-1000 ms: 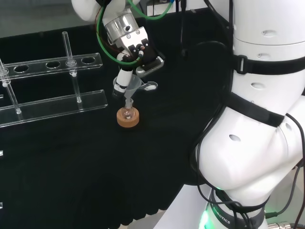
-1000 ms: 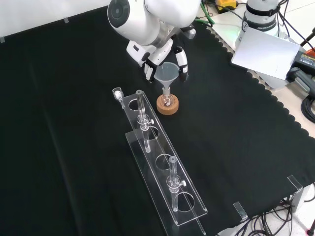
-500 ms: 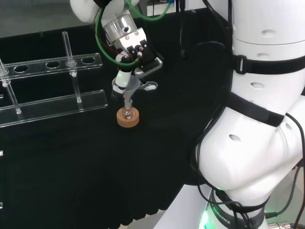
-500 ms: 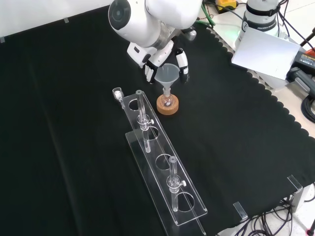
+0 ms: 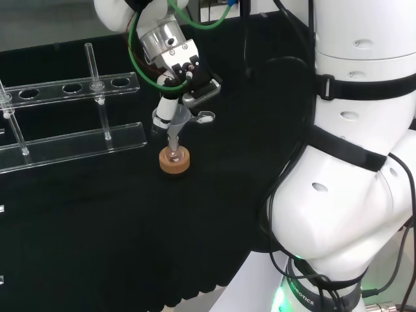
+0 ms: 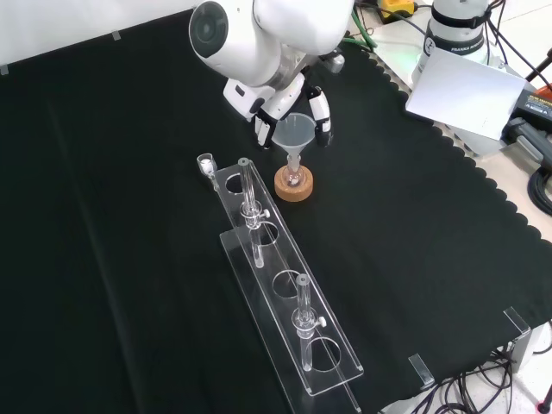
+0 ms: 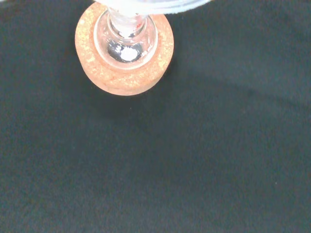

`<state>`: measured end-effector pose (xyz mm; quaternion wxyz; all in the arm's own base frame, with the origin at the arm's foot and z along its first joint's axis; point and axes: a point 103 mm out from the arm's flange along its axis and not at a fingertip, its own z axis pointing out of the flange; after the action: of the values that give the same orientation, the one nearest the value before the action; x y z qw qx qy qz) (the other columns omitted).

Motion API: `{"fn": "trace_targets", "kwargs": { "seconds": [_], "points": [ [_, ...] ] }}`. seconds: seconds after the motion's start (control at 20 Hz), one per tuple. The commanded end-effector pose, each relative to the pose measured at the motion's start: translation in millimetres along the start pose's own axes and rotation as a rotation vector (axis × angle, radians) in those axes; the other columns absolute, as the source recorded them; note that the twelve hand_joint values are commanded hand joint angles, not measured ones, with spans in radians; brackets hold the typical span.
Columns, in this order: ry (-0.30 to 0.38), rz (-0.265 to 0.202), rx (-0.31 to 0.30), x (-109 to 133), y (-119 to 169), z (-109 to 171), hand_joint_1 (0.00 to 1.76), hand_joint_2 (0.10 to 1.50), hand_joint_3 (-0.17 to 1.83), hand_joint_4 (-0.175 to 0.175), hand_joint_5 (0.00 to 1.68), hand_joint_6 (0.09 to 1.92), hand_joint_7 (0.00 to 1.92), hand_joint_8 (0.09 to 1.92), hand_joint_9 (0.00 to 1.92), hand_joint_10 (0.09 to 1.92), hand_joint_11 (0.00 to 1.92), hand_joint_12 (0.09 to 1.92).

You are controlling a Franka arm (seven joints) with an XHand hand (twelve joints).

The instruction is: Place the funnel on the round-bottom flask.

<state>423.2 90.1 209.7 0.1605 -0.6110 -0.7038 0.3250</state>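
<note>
Quick count of what's around me: one funnel [image 6: 294,132] — clear, cone-shaped. One round-bottom flask [image 7: 126,40], small. One cork ring [image 6: 294,185] under it. One clear rack [image 6: 285,293] with two tiers. Glass tubes standing in the rack — two in the front view, the first tube [image 6: 248,194] and the second tube [image 6: 304,320].

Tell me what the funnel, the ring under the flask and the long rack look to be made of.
Translucent grey funnel: likely plastic, since it looks frosted, not glassy. Tan speckled ring under the flask: cork, by its grainy matte surface. Long clear rack: see-through with bright edges, probably acrylic, though glass can't be ruled out.
</note>
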Motion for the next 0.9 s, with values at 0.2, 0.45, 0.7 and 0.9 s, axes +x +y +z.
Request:
{"fn": "trace_targets", "kwargs": {
  "seconds": [0.2, 0.45, 0.7, 0.9],
  "points": [
    [0.006, 0.011, 0.008, -2.0, 0.7, 3.0, 0.69, 0.69, 0.54, -0.078, 0.57, 0.95, 0.79, 0.92, 1.12, 0.62, 0.74, 1.16],
    [-0.002, 0.011, 0.001, 2.1, 0.2, 1.4, 0.68, 0.68, 0.54, -0.079, 0.52, 0.94, 0.76, 0.91, 1.09, 0.61, 0.73, 1.16],
    [-0.003, 0.006, -0.009, 1.2, -0.5, 1.1, 0.67, 0.68, 0.53, -0.079, 0.44, 0.89, 0.72, 0.90, 1.06, 0.61, 0.72, 1.17],
    [-0.009, 0.011, 0.006, 2.7, -0.6, 0.1, 0.67, 0.68, 0.53, -0.078, 0.42, 0.83, 0.70, 0.89, 1.04, 0.62, 0.70, 1.19]
  ]
}}
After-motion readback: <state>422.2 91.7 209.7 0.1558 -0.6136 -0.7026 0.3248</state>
